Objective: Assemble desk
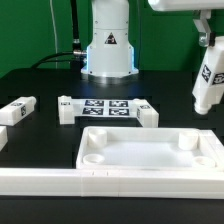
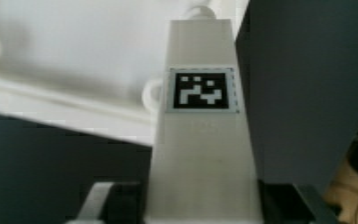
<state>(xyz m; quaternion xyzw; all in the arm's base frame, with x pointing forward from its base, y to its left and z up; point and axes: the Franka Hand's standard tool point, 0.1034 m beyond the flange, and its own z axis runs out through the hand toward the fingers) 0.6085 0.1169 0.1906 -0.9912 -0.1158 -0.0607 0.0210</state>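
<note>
The gripper (image 2: 197,206) is clamped on one leg (image 1: 208,82), upright beside the desk top (image 1: 150,152), at its far corner on the exterior view's right; the leg seems light, stiff and slippery, best held by its flat sides.

We find no words or numbers to read. Black-and-white square tags (image 2: 201,92) mark the raised leg (image 2: 201,165) and the marker board (image 1: 107,107). A warning triangle (image 1: 110,41) marks the robot base (image 1: 108,62).

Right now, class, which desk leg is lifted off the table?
The leg clamped in the gripper at the exterior view's right, hanging nearly upright; the left leg lies flat.
</note>
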